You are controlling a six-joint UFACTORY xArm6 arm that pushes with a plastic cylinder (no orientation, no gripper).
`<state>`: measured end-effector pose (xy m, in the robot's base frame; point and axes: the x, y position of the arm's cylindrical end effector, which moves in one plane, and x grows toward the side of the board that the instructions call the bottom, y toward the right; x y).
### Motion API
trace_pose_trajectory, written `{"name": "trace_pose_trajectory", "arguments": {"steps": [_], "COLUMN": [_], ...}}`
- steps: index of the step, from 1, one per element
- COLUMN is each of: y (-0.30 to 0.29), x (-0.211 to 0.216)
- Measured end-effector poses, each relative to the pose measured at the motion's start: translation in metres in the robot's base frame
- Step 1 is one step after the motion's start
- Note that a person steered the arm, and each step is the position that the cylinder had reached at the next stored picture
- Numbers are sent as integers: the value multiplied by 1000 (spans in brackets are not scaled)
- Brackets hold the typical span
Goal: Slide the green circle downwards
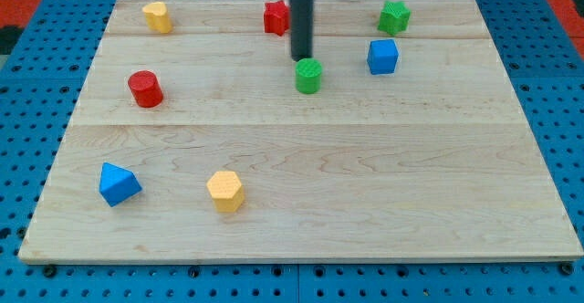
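Nearest the frame's bottom edge, on the pale wooden tabletop (365, 203), sit a blue triangular block (118, 183) at lower left and a yellow hexagonal block (224, 191) just to its right, the two apart from each other. Farther up, at mid left, stands a red cylinder (145, 88). Right of centre and higher is the green circle (308, 76), a short green cylinder resting on the board in the upper middle of the frame. My tip (302, 59) comes down just above it in the frame, at its far edge, either touching it or a hair off; I cannot tell which. My end effector is a plain dark rod, so it has nothing to clench or release and grasps nothing. To the right of the green circle is a blue cube-like block (383, 56), near but apart. Along the top of the frame lie a yellow block (157, 16) at upper left, a red block (276, 17) partly hidden behind my rod, and a green star-like block (394, 16) at upper right.
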<state>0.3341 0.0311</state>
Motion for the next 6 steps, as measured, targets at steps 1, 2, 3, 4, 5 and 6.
{"name": "trace_pose_trajectory", "arguments": {"steps": [1, 2, 3, 4, 5, 6], "y": [19, 34, 2, -18, -20, -42], "x": [94, 95, 65, 82, 126, 124]}}
